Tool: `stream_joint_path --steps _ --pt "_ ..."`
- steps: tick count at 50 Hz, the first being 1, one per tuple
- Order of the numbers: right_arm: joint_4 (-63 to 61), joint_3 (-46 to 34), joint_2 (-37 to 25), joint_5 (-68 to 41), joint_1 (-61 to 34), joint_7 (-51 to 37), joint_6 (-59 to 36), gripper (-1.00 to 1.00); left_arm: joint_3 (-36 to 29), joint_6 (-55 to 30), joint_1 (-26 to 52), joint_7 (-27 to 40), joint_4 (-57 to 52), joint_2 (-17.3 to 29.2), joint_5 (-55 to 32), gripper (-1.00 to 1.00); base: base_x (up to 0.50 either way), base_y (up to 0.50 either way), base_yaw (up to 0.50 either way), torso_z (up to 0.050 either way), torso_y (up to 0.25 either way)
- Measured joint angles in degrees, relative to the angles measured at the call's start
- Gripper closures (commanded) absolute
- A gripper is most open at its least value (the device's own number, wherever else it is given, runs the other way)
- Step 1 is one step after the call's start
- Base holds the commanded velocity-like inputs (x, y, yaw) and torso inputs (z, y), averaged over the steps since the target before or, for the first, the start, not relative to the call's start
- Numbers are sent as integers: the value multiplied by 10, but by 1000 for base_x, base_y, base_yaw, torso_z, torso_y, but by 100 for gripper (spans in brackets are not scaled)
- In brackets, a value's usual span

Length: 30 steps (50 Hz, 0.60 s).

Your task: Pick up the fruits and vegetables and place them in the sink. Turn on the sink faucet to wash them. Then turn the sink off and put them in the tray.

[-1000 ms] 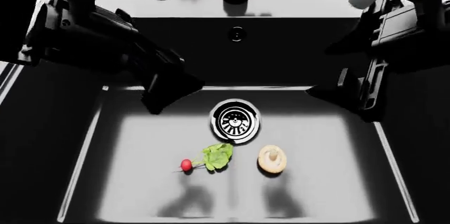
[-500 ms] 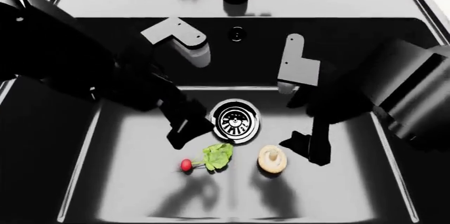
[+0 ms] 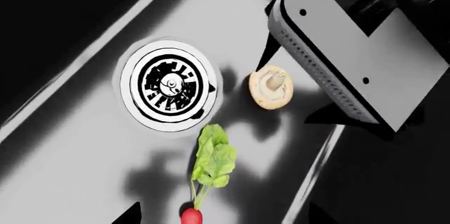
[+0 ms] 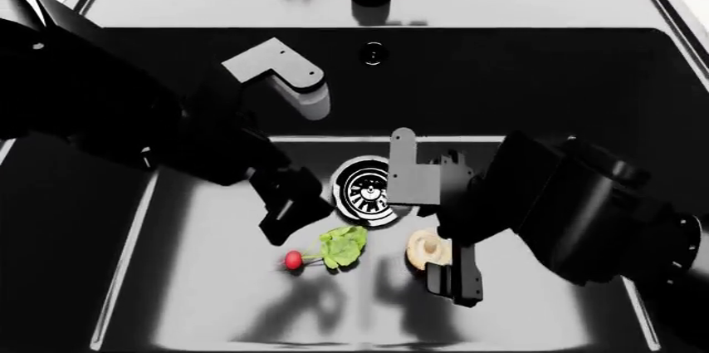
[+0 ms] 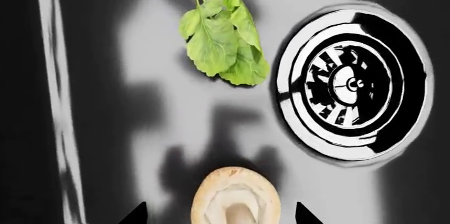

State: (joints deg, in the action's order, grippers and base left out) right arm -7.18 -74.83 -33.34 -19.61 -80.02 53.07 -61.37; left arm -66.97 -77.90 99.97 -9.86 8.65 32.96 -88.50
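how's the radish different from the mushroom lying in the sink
The radish is a tiny red bulb trailing a spread of green leaves, so it lies long; the mushroom is one compact tan round with a pale stem at its middle. In the head view the radish lies clear of the arms, while the right gripper is down at the mushroom, partly covering it. Both rest on the sink floor just in front of the drain.

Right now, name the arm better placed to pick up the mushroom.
Right. Its pincer hangs open right over the mushroom, which sits between its fingertips in the wrist view. The left pincer is nearer the radish.
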Motion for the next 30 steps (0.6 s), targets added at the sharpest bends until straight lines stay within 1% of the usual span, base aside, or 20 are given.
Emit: stream_joint_path --steps 8,17,18,30 --pt "21 -27 17 21 16 -10 25 -100 -1 2 -4 4 -3 4 -6 -100 0 0 0 0 0" --pt "39 -51 24 38 16 -18 45 -100 -3 3 -8 9 -5 5 -12 -100 0 0 0 -2 -2" --pt "40 -54 24 40 15 -19 47 100 -3 4 -8 10 -5 5 -13 -100 0 0 0 0 -10" --pt "54 -65 28 47 13 -27 59 100 -6 6 -13 15 -7 7 -19 -100 0 0 0 -5 -6"
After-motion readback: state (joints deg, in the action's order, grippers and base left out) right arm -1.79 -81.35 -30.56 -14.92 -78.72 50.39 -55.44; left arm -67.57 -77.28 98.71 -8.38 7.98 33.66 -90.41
